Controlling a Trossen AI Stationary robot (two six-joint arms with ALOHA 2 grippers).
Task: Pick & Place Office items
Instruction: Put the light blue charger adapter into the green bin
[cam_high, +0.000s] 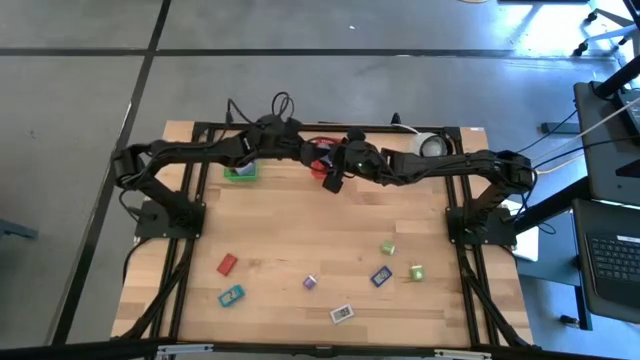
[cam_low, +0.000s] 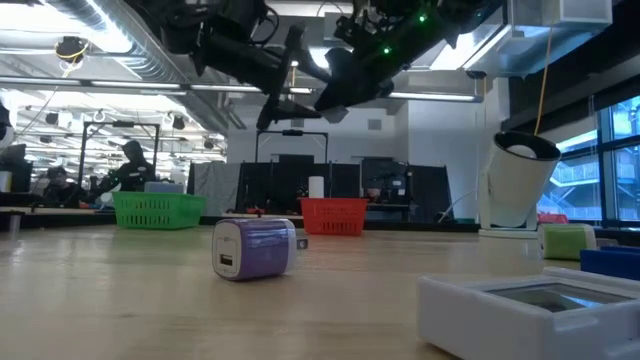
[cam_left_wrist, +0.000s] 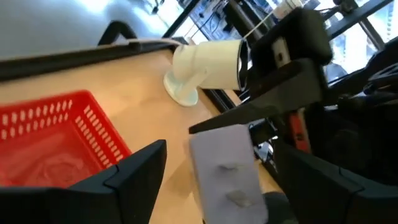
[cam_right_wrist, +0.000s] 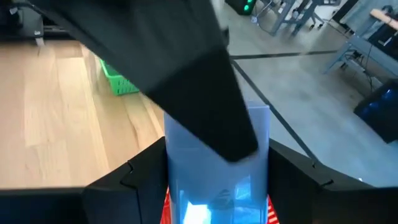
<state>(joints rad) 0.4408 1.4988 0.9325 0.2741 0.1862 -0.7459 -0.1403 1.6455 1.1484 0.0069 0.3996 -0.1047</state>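
**Held item.** My right claw (cam_right_wrist: 217, 158) is closed on a lavender flat rectangular piece (cam_left_wrist: 225, 171). Both fingers press its long edges. In the right wrist view its long axis runs straight out between my fingers and away from the wrist. In the left wrist view it lies broad face to the camera, long axis roughly in line with my left fingers.

**Left claw.** My left claw (cam_left_wrist: 219, 149) stands wide open. Its fingers flank the same piece, with a gap visible on at least one side.

**Location.** Both claws meet in the air at the upper centre of the high view, over the red mesh basket (cam_high: 321, 166). The arms partly hide the piece itself in that view.

**Edges.**
- The green mesh basket (cam_high: 240, 172) sits just left of the meeting point.
- The white cup-like thing (cam_high: 432, 144) lies to its right, near the table's far edge.
- The red basket's rim is below the piece.

**Open room.** The middle band of the wooden table (cam_high: 300, 220) is bare. Loose items lie well apart across the lower part of the high view:
- red block (cam_high: 227, 264)
- teal piece (cam_high: 231, 296)
- lavender block (cam_high: 310, 283)
- white flat piece (cam_high: 342, 313)
- blue piece (cam_high: 381, 277)
- two green blocks (cam_high: 387, 248) (cam_high: 415, 272)
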